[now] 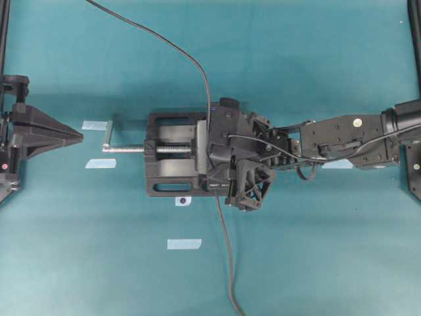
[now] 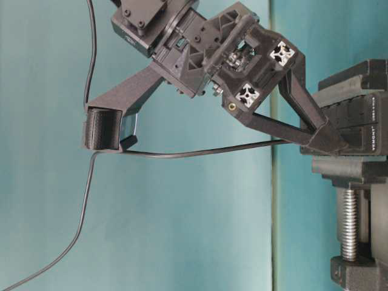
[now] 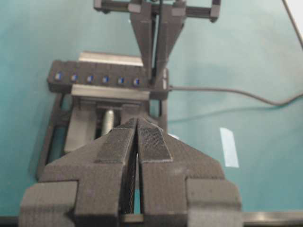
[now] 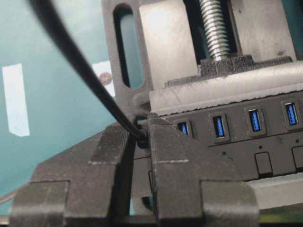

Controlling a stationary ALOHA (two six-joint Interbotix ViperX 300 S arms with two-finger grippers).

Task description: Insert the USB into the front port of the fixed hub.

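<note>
The right gripper has its fingers clamped on the plug, of which only a dark sliver shows between the pads where the cable comes out. The tips sit right at the near end of the hub, over the end port, beside the row of blue ports. The hub is held fast in the vise, whose screw runs away behind it.

Whether the plug is partly in the port or only resting at its mouth cannot be told; the fingers hide it. To do this step well, I judge the plug should be kept square to the port, pressed straight down along the port's axis without twisting, and eased rather than forced if it binds. The cable loops up and away over the cloth, so slack should stay loose enough not to tug the plug sideways.

The left gripper hangs well apart from the vise, fingers together and holding nothing.
</note>
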